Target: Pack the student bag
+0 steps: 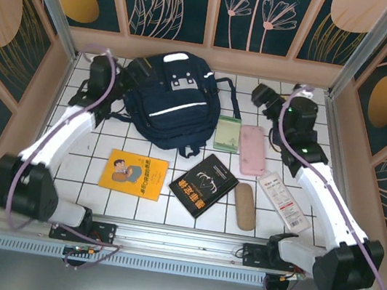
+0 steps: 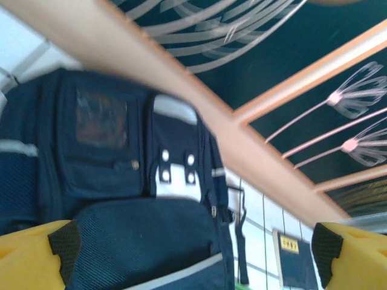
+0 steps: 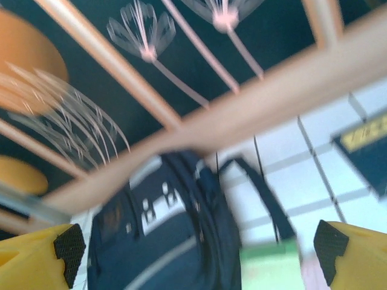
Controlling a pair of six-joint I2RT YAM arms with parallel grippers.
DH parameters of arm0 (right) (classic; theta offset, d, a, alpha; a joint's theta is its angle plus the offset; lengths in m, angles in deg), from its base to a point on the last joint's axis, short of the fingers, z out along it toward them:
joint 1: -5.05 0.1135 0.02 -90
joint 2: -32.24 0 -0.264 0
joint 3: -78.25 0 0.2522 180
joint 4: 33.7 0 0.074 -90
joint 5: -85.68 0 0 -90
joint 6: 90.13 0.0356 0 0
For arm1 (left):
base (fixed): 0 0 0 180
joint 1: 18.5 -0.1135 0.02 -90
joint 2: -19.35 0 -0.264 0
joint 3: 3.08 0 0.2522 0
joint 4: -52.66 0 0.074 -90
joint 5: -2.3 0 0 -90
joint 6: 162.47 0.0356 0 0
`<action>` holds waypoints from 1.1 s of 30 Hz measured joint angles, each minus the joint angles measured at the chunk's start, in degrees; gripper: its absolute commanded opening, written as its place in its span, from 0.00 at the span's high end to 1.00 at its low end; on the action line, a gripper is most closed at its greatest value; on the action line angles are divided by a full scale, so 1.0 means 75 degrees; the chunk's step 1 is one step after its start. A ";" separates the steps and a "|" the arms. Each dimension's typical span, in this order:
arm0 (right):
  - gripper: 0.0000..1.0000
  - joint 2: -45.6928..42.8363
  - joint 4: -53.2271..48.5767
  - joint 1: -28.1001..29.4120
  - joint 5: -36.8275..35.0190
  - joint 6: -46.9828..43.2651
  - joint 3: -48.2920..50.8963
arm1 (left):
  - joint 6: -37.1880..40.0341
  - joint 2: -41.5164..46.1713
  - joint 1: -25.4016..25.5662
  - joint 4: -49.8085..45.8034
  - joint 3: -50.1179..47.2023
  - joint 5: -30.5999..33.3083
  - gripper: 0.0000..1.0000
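**Poised to open the bag**

Left gripper (image 2: 193,251) spread wide and empty, beside the bag (image 1: 174,105), which lies flat at the middle of the tabletop's far edge. Apparently zipped shut, though too blurred to swear. Right gripper (image 3: 199,248) likewise wide, empty, off its right side. Unpacked nearer: yellow book (image 1: 133,174), black book (image 1: 203,185), green notebook (image 1: 228,133), pink case (image 1: 252,149), brown case (image 1: 245,206), white packet (image 1: 284,200). Next: steady the bag, pinch the zip pull, draw it open.

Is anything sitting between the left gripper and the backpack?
Nothing visible does. The left gripper is open and faces the backpack directly, with no item between them.
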 measured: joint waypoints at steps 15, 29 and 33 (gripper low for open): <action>0.20 0.1492 -0.0860 0.0277 0.1941 0.0729 0.0195 | -0.1332 -0.2384 0.0079 -0.1880 0.0711 -0.1096 0.11; 0.29 0.3372 -0.0813 0.1393 0.3299 0.0743 -0.1064 | -0.1329 -0.2532 0.0079 -0.1888 0.0475 -0.1457 0.26; 0.36 0.3727 -0.0787 0.1507 0.3471 0.0746 -0.1241 | -0.1303 -0.2736 0.0079 -0.1594 0.0475 -0.1612 0.37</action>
